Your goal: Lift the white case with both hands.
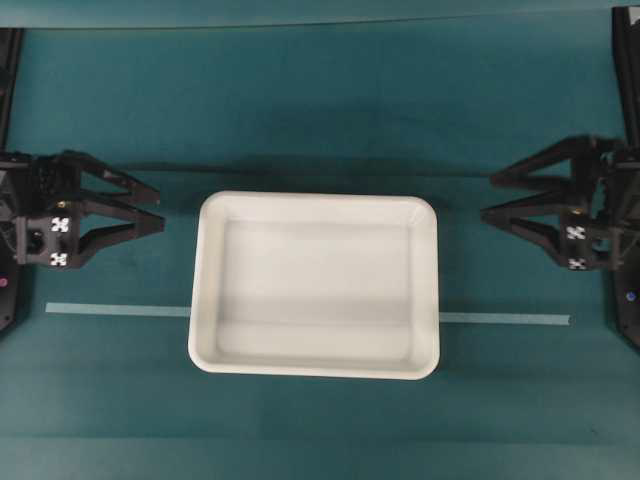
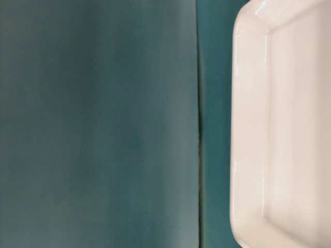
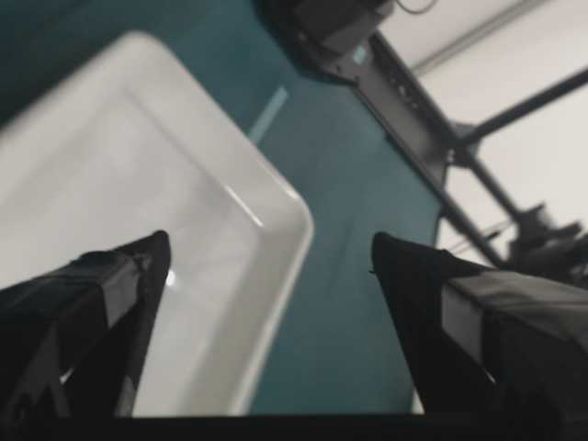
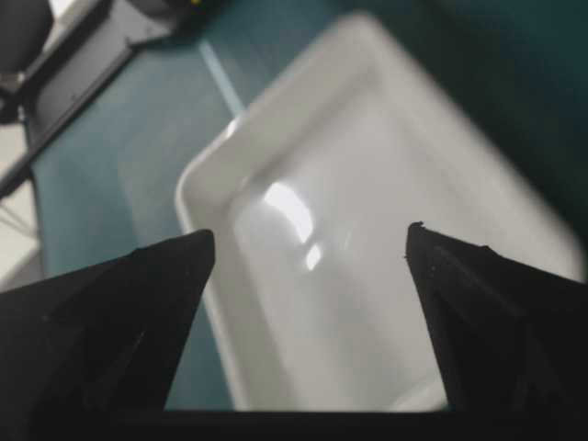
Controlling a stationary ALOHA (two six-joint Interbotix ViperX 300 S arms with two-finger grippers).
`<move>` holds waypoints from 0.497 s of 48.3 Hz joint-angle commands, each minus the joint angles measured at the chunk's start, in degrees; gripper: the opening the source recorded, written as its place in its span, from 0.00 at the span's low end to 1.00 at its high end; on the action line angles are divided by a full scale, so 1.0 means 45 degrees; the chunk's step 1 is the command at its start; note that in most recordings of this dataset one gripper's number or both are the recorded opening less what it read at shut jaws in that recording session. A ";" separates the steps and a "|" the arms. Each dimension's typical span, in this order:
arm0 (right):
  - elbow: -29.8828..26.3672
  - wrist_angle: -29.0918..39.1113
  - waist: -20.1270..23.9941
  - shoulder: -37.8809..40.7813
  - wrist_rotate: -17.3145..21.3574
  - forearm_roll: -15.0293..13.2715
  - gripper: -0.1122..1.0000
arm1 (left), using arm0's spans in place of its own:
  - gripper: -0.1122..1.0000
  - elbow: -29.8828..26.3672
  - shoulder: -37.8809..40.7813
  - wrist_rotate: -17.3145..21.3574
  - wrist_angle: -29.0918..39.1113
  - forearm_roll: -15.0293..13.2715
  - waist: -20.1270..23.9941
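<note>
The white case lies flat and empty in the middle of the teal table, its long sides running left to right. To its left my left gripper stands open, fingertips pointing at the case's far left corner, a short gap away. On the other side my right gripper is open too, pointing at the far right corner from a slightly wider gap. Between the left wrist view's spread fingers shows a rounded corner of the case. In the right wrist view, the case fills the space beyond the open fingers. Neither gripper touches it.
A thin pale tape strip runs across the table and passes under the case, showing again on the right. Black arm bases stand at the left and right edges. The table-level view shows the case's side and a seam.
</note>
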 commanded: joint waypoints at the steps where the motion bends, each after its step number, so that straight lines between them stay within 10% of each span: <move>1: -0.0234 -0.0527 0.0020 -0.0234 -0.1250 -0.0527 0.91 | 0.95 -0.0469 -0.0098 0.1113 -0.0020 0.0078 -0.0098; 15: -0.0352 -0.0293 0.0000 -0.1562 -0.3926 -0.0684 0.91 | 0.94 -0.0664 -0.1406 0.5352 -0.0020 0.0039 -0.0098; 24: -0.0410 -0.0254 0.0020 -0.2129 -0.3945 -0.0684 0.91 | 0.93 -0.0703 -0.2187 0.5820 0.0000 0.0039 -0.0098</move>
